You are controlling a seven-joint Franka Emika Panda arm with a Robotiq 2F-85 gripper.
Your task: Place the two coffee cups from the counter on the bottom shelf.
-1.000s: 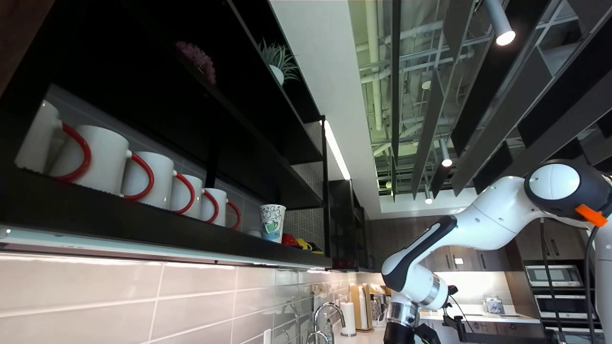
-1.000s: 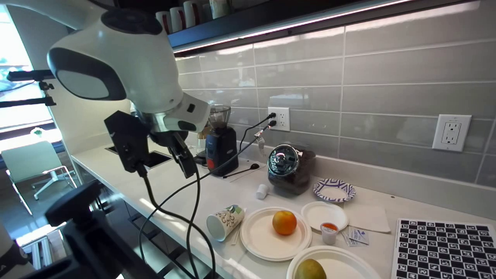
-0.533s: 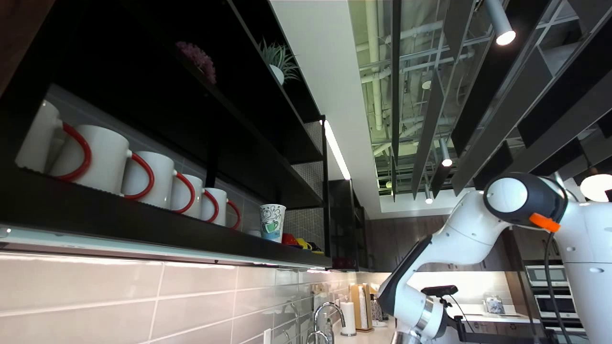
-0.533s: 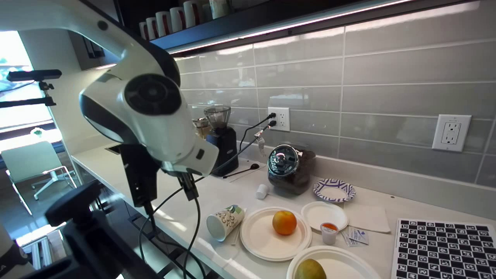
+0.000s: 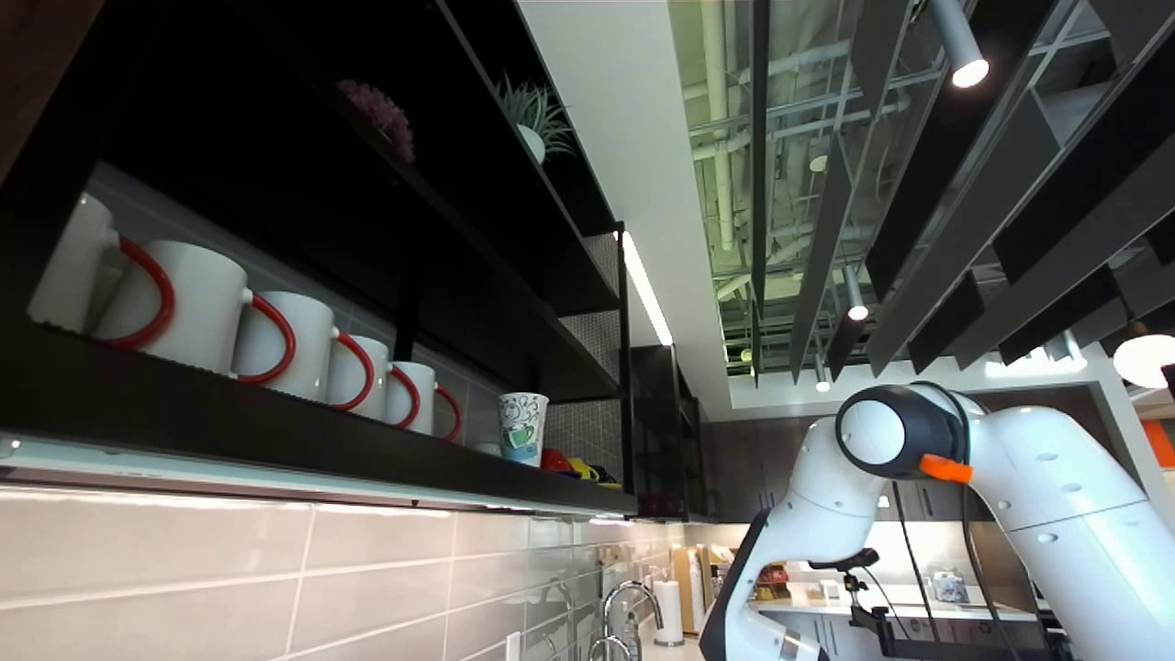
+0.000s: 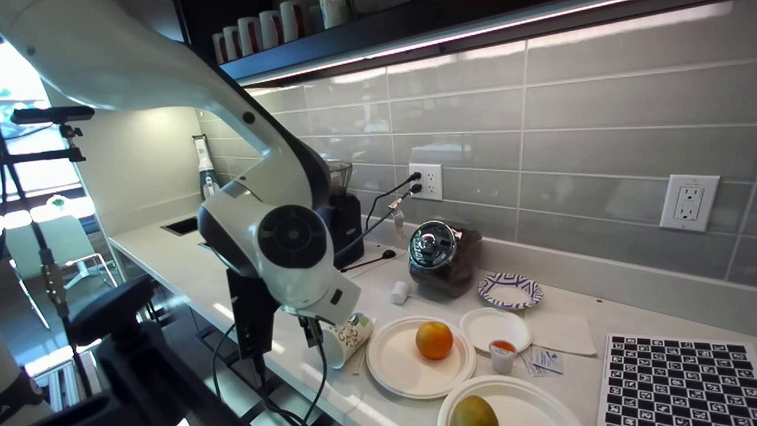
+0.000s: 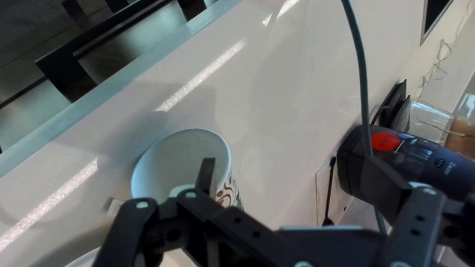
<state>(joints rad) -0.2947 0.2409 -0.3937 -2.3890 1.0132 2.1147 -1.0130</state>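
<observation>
One tipped coffee cup (image 6: 349, 340) lies on the white counter (image 6: 369, 293), streaks of light (image 7: 200, 75) near it. I see a plate (image 6: 391, 362) with an orange (image 6: 434, 340) on it, the grinder (image 6: 349, 219) farther off, the tiled wall (image 6: 461, 145) behind and, well apart, a chair (image 6: 70, 239). Higher than it, a second coffee cup (image 5: 523, 431) stands upright on the bottom shelf (image 5: 303, 431). My gripper (image 7: 293, 173), spread wide, is near the tipped coffee cup; whether they touch, I cannot tell.

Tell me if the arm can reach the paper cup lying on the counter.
Probably yes: the fingers are spread, and in the wrist view nothing seems to lie between them and the paper cup, though a cable crossing that view might snag.
</observation>
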